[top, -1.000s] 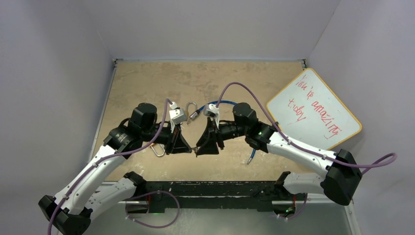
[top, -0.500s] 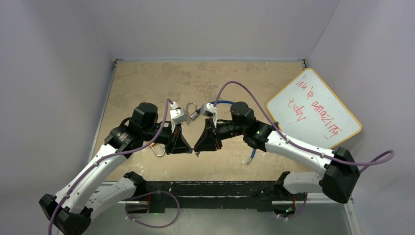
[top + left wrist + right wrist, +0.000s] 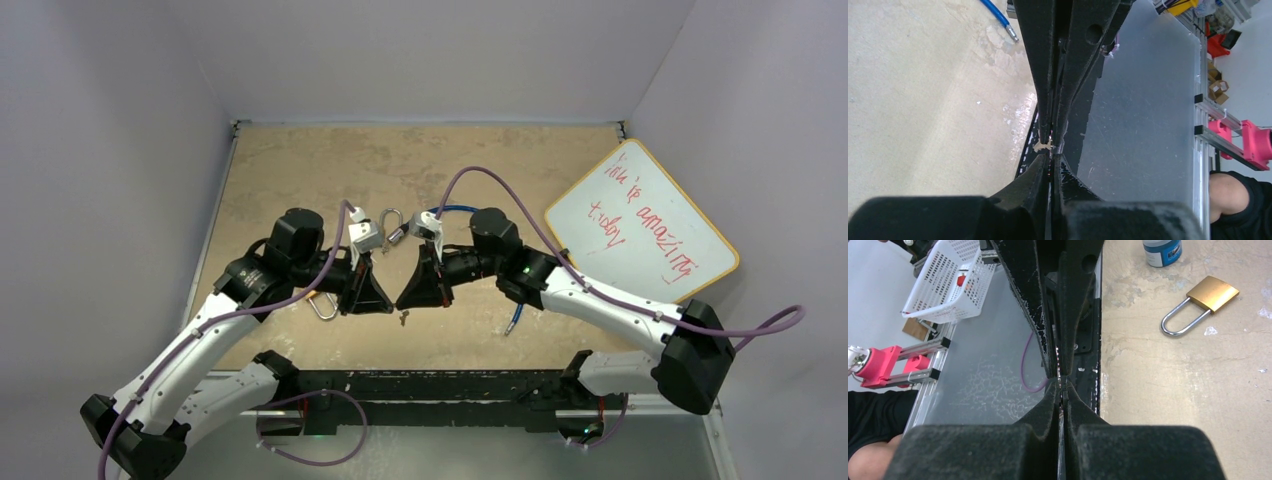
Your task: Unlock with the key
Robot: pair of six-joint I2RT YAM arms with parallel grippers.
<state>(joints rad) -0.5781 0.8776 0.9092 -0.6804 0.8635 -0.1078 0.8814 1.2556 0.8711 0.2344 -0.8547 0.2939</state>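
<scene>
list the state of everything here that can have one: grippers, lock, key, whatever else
left gripper: shut, tip to tip with the right one
right gripper: shut
brass padlock: shackle closed, lying flat, no key seen in it
key: just below the gripper tips; held or lying loose, cannot tell
whiteboard: written on in red

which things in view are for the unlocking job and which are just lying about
For the job:
brass padlock with silver shackle
what looks like a small dark key

Just lying about:
whiteboard with red writing
blue cable with metal tip
blue-and-white container
white plastic basket, beyond the table
</scene>
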